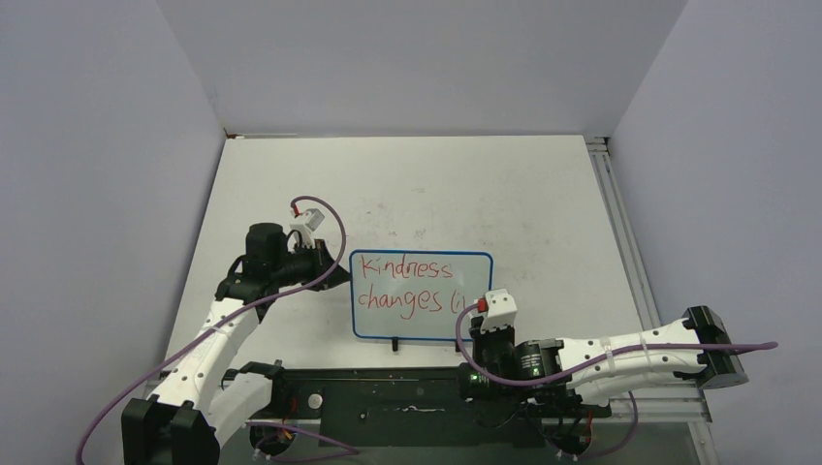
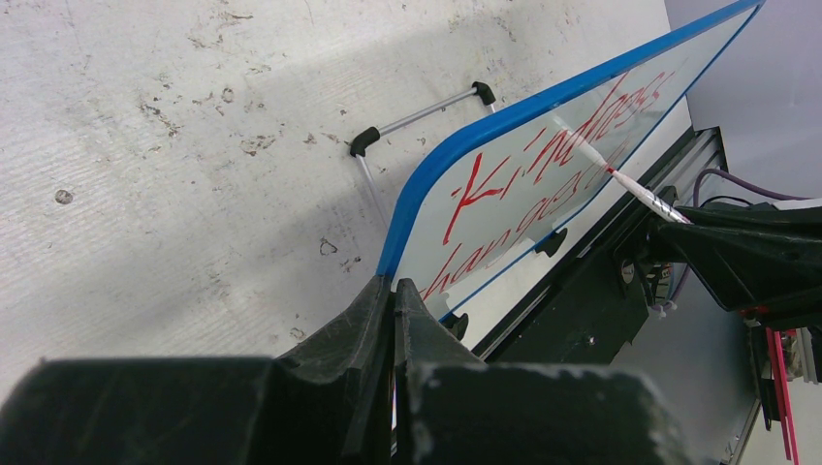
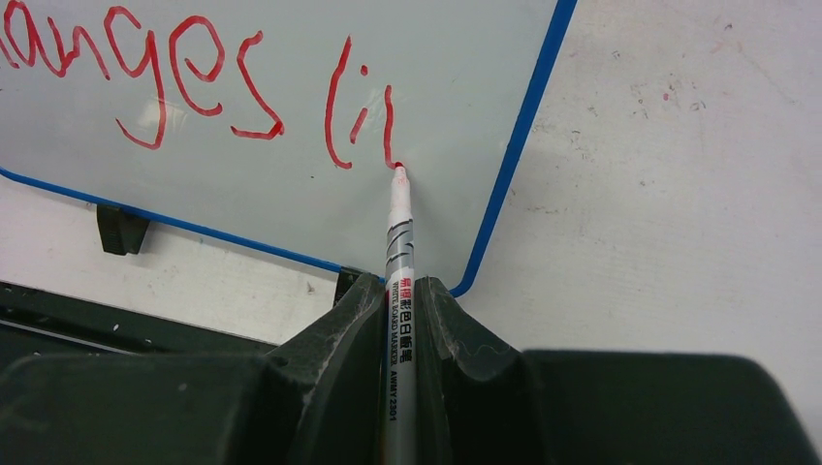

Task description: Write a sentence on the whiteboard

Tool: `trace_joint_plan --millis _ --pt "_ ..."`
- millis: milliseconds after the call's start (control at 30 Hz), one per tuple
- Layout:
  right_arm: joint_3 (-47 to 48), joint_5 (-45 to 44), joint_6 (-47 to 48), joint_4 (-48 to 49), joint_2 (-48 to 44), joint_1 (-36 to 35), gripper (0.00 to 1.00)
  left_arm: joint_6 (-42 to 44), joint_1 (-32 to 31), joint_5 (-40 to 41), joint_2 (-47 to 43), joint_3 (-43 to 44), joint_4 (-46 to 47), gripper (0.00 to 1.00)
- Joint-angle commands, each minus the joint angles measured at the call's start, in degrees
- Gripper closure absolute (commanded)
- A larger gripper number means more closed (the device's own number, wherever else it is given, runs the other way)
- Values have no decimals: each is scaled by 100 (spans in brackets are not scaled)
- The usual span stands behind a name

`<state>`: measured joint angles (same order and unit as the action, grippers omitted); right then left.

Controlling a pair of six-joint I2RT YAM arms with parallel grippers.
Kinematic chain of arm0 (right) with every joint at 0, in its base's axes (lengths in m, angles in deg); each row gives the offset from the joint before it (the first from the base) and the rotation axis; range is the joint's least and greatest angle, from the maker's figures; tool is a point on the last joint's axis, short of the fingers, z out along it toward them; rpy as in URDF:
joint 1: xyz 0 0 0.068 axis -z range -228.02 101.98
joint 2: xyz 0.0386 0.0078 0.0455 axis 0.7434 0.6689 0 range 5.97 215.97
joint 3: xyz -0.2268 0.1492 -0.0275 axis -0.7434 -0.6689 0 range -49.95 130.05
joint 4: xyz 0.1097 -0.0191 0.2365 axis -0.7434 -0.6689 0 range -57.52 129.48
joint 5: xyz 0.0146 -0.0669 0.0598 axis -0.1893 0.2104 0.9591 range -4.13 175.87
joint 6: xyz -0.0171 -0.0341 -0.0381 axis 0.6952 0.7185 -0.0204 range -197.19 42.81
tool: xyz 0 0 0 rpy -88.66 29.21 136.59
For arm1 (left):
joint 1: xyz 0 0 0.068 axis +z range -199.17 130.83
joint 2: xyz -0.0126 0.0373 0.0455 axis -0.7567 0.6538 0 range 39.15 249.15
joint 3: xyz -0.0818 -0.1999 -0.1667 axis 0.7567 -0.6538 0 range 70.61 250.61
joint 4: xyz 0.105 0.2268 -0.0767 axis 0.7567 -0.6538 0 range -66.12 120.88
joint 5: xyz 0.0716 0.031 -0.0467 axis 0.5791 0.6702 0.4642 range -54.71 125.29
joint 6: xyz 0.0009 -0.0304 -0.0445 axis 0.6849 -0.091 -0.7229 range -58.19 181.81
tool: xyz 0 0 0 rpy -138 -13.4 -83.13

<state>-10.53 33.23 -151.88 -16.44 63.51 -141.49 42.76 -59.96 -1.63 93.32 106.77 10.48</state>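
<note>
Whiteboard (image 1: 421, 283) held at left edge by left gripper (image 1: 336, 264), marker (image 3: 399, 237) near right edge.

my left arm (image 1: 218, 334) reaches forward, left gripper (image 2: 393, 295) pinched on the whiteboard (image 2: 504, 208) edge. my right arm (image 1: 620, 360) folds inward, right gripper (image 3: 399, 291) clamped round the marker (image 3: 398, 228).

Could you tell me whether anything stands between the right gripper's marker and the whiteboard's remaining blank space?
Nothing visible does: the marker, held in the right gripper, has its tip on the whiteboard, with bare board between it and the blue frame.
</note>
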Motion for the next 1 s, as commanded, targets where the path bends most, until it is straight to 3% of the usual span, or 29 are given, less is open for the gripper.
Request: trace_joint_plan --millis 0,967 --pt "171 -425 -65 -228 1 50 95 15 -28 -104 -47 216 177 100" --pt "475 -908 300 -188 123 273 95 15 -28 -105 -41 225 177 100"
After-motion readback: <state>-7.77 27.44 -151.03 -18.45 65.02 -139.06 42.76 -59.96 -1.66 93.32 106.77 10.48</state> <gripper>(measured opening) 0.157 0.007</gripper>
